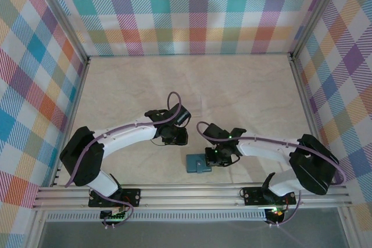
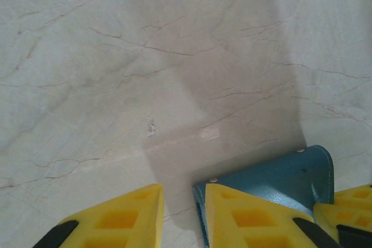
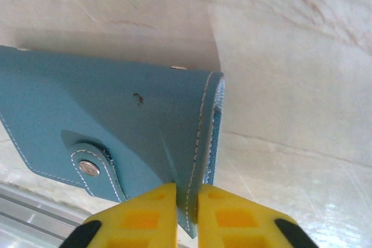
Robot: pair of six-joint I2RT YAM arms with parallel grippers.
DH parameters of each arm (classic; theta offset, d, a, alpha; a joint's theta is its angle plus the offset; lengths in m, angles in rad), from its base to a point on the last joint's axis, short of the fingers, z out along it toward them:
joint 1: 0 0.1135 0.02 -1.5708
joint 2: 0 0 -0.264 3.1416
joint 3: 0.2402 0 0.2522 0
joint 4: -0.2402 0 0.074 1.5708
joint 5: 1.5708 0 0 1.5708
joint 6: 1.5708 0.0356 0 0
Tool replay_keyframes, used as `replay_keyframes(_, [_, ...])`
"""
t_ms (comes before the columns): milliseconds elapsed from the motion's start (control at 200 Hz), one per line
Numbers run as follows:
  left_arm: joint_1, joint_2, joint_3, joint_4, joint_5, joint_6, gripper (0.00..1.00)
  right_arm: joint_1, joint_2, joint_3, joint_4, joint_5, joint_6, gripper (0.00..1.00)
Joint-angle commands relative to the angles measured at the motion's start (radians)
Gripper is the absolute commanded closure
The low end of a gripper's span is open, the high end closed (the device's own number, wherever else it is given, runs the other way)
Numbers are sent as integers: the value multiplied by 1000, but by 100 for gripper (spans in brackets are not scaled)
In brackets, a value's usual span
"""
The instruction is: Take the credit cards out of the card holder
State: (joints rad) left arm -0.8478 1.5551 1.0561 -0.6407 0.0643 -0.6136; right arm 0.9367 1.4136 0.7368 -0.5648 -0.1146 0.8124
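The card holder (image 1: 199, 164) sits at the near edge of the table (image 1: 232, 85), about midway between the two arm bases. It is folded shut, and its clasp tab (image 3: 93, 169) is snapped down over the teal face. The right gripper (image 3: 187, 213) is clamped on the holder's right, stitched edge, its yellow fingers pinching the leather. The left gripper (image 2: 183, 219) hovers just to the far left of the holder with its fingers apart, bare table between them and nothing held. Judging by this, the task is barely begun. The clasp has yet to be undone, the holder opened, and the credit cards, presumably inside, drawn out.
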Motion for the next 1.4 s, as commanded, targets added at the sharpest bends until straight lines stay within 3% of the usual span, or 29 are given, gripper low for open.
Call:
replay_keyframes(0, [-5,-35,-6,-64,-48,10,74,5,54,78,-22,40,-85,88])
replay_keyframes(165, [16,-52,-35,-64,-37,15,74,5,156,196,-47,66,-211,93])
replay_keyframes(425, [141,-101,-125,-85,-47,29,74,2,320,410,-76,122,-360,92])
replay_keyframes(615, [226,-108,-192,-24,31,55,74,-7,394,506,-76,100,-403,80])
replay_keyframes(800, [307,-97,-231,54,141,76,76,-14,343,504,-122,139,-248,64])
replay_keyframes(935, [365,-79,-228,90,227,109,77,-9,255,399,-30,23,-33,58])
replay_keyframes(1060, [397,-33,-192,70,233,142,79,17,196,300,59,-36,126,53])
replay_keyframes(1395, [395,85,-137,55,314,194,84,44,264,202,262,-126,277,42])
